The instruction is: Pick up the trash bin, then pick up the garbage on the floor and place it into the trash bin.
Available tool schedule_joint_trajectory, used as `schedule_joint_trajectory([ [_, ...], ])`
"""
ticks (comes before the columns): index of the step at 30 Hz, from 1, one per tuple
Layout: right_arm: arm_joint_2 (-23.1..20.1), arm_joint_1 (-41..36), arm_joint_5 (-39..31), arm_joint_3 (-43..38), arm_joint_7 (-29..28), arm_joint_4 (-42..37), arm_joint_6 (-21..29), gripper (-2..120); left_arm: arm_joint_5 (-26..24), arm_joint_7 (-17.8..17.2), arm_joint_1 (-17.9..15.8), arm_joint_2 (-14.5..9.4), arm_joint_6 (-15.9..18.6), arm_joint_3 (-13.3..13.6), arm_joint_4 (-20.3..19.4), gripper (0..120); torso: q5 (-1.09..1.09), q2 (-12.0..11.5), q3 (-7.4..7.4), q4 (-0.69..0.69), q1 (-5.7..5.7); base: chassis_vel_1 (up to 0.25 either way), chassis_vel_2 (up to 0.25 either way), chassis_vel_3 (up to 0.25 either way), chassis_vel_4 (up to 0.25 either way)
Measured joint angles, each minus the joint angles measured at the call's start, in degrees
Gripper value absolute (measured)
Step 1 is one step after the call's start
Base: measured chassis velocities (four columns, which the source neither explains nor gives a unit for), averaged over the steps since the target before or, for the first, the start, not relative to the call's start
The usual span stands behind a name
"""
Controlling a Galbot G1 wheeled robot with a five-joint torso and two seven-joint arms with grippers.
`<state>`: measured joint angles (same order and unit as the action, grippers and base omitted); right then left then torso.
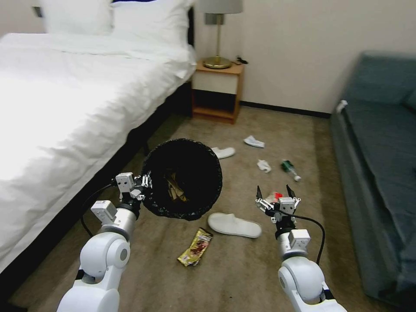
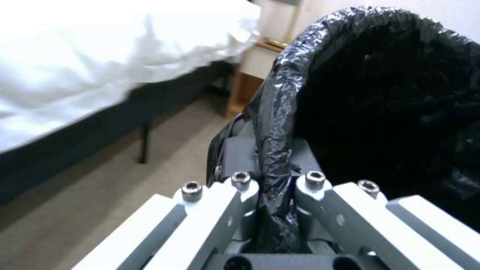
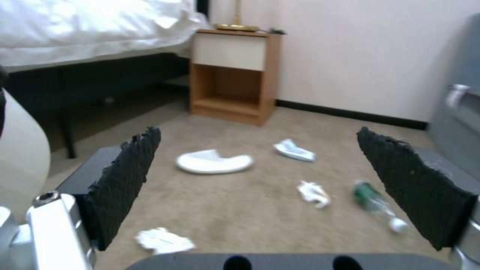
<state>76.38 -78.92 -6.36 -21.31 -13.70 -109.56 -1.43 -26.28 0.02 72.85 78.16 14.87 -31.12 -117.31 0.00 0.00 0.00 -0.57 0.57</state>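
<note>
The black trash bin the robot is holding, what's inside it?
Inside the round black bag-lined trash bin, gripped at its rim by the left gripper, lies tan crumpled paper. Anything deeper is hidden in the dark.

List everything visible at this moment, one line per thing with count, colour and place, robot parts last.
trash bin: 1, black with a black liner, held off the floor beside the bed, something tan inside
slippers: 2, white, one on the carpet just below the bin, the other past it
snack packet: 1, gold-brown, carpet nearest the robot
tissues: 2 crumpled, white, mid-carpet; the second nearer the nightstand
bottle: 1, green, carpet near the sofa
bed: 1, white, on the left
nightstand: 1, wooden, by the wall, brass lamp on top
sofa: 1, blue-grey, on the right
left gripper: shut on the bin's rim
right gripper: open, above the carpet
</note>
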Motion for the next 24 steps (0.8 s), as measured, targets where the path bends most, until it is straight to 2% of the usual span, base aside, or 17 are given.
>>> schedule_joint_trajectory([
  [10, -0.22, -0.23, 0.09, -0.14, -0.05, -0.04, -0.81, 100, 0.21, 0.52, 0.04, 0.08, -1.17, 0.16, 0.16, 3, 0.0, 0.0, 0.0, 0.02, 0.0, 0.129, 0.127, 0.129, 0.124],
  [14, -1.07, -0.3, 0.24, 0.46, 0.54, 0.13, -1.3, 100, -0.91, -1.63, -0.52, 0.18, -1.64, 0.79, 0.39, 3, 0.0, 0.0, 0.0, 0.0, 0.0, 0.049, 0.061, 0.05, 0.046],
  [17, -1.86, -0.45, 0.04, 1.14, 0.66, 0.3, -1.3, 100, -0.32, -1.7, -0.93, 0.09, -2.23, 0.77, 0.97, 3, 0.0, 0.0, 0.0, -0.01, 0.0, 0.0, 0.0, 0.0, 0.0],
  [20, -3.04, -0.45, -1.15, 2.41, 0.58, 0.84, -0.99, 100, 0.16, -0.99, -1.51, -0.23, -3.05, 0.63, 1.91, 3, -0.01, 0.0, 0.0, -0.01, 0.0, 0.0, 0.0, 0.0, 0.0],
  [24, -4.45, 0.58, -6.62, 4.96, -0.8, 1.74, 1.57, 100, 0.18, -0.27, -2.28, -0.61, -3.33, 0.7, 2.8, 3, -0.01, 0.0, 0.0, -0.01, 0.0, 0.0, 0.0, 0.0, 0.0],
])
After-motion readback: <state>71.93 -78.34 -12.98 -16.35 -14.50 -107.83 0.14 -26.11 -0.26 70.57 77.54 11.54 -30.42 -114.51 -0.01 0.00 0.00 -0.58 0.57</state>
